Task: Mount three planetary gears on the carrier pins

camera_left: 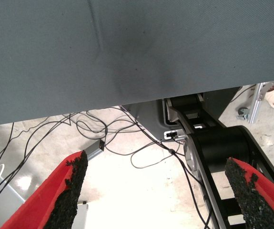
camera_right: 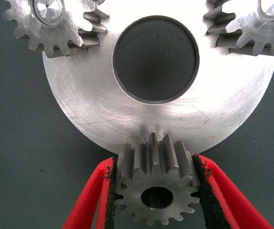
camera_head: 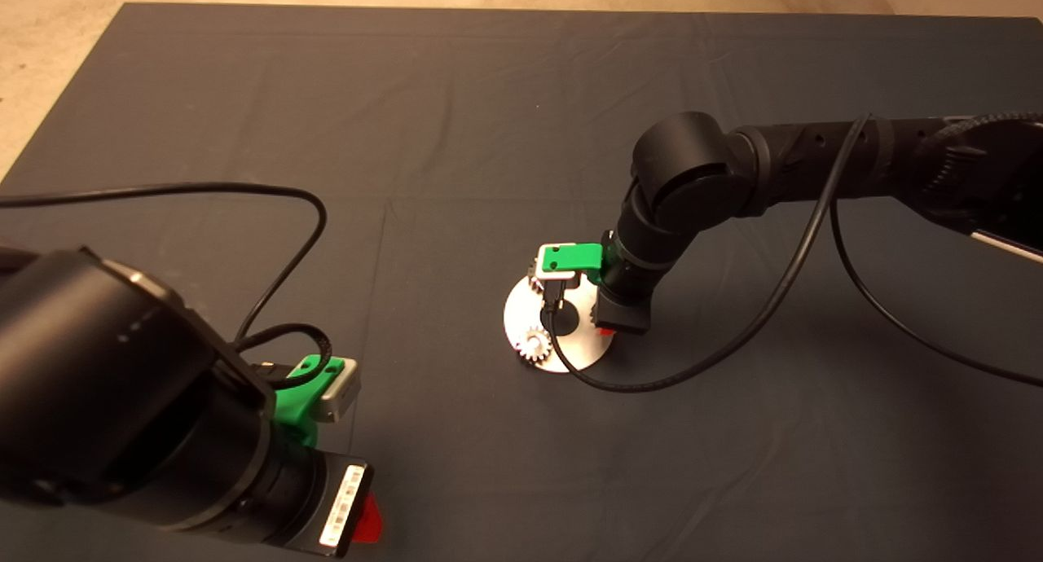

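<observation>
In the right wrist view the shiny silver disc (camera_right: 94, 105) with its large central hole lies on the mat. Two planetary gears (camera_right: 46, 24) (camera_right: 258, 26) sit on carrier pins (camera_right: 48, 8). My right gripper (camera_right: 155, 164) is shut on the third gear (camera_right: 156, 191), held tilted at the disc's rim, its hole empty, just in front of the third pin (camera_right: 153, 137). In the head view the right gripper (camera_head: 605, 327) is over the disc's (camera_head: 517, 318) right side; one gear (camera_head: 534, 346) shows there. My left gripper (camera_head: 367, 517) is parked at the lower left, open (camera_left: 158, 181).
The right arm's black cable (camera_head: 733, 342) loops over the mat and across the disc's front edge. The left wrist view looks past the mat's edge (camera_left: 127, 102) at floor cables (camera_left: 103, 138) and the robot's black base (camera_left: 222, 152).
</observation>
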Available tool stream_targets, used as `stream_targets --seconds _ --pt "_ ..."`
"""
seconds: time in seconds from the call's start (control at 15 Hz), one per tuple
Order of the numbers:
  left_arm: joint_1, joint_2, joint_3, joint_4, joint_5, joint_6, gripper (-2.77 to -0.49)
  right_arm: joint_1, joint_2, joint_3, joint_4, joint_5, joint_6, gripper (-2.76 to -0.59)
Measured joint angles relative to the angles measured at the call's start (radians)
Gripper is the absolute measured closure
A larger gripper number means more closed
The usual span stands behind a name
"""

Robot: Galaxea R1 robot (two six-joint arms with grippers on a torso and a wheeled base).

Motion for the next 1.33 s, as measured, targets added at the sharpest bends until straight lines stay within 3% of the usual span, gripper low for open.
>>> stream_targets --seconds 0.4,0.73,1.07,1.33 --pt "0.0 0.0 0.0 0.0 0.0 0.0 -2.04 0.0 0.004 -0.001 0.0 -0.001 -0.004 -0.99" --pt "0.0 0.0 0.0 0.0 0.0 0.0 -2.04 0.0 0.014 -0.002 0.0 -0.012 -0.045 -0.99" --pt "0.0 0.0 0.0 0.0 0.0 0.0 -2.04 -0.001 0.014 -0.002 0.0 -0.012 -0.063 -1.0" --pt "0.0 0.0 0.0 0.0 0.0 0.0 -2.04 -0.017 0.017 -0.002 -0.001 -0.013 -0.074 -1.0"
